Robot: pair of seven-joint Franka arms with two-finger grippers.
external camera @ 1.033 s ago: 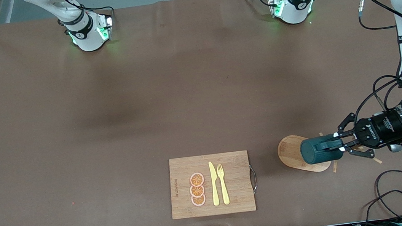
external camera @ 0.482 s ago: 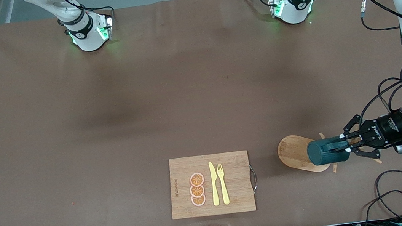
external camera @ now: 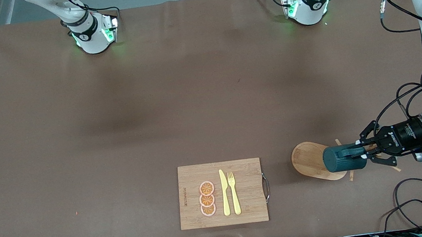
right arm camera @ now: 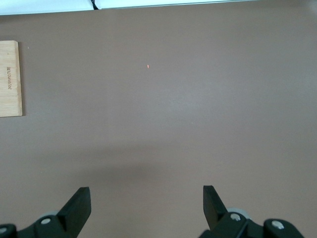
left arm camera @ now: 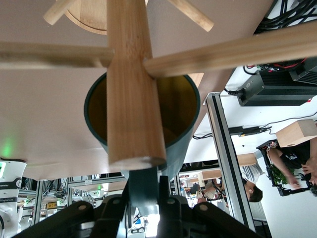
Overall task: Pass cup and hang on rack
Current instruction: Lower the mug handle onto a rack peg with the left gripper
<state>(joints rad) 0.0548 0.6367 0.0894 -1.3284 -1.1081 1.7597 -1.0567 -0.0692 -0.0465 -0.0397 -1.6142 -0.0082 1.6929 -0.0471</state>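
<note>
Teal cup [external camera: 339, 159] in left tool [external camera: 360, 152], seemingly against rack [external camera: 308, 159].

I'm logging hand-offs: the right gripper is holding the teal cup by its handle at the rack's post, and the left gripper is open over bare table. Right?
Arms swapped. The left gripper holds the teal cup by its handle at the rack, as the left wrist view shows; the right gripper is open over bare table.

Cup [external camera: 339, 159] over rack [external camera: 310, 159], beside cutting board [external camera: 190, 181].
</note>
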